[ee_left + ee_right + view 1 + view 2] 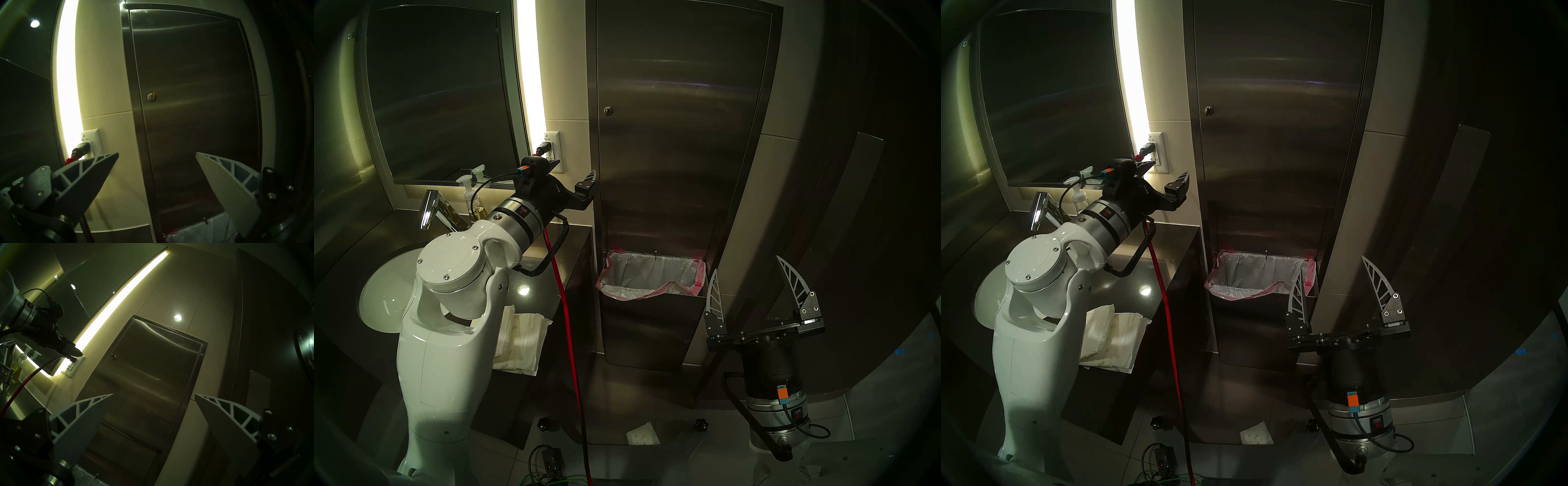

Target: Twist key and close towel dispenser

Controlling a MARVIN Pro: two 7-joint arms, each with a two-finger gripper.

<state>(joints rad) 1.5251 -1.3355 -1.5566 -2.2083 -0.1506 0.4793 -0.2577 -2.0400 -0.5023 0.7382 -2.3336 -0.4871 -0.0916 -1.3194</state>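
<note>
The towel dispenser [680,118] is a tall brushed-steel wall cabinet; its long door lies flush in the frame, so the towels inside are hidden. The small brass key [153,96] sticks out of the round lock [607,110] at the door's left edge, its head edge-on and upright. It also shows in the right wrist view [113,356]. My left gripper [575,169] is open and empty, left of and below the lock, near the cabinet's left frame. My right gripper [747,264] is open and empty, low at the cabinet's right side, pointing up.
A waste bin with a clear liner [650,275] sits in the cabinet's lower part. A red cable [565,305] runs from the wall outlet [553,149] to the floor. Left are the mirror [436,95], faucet [429,210], soap bottle [473,200], sink [382,298] and loose paper towels [521,339].
</note>
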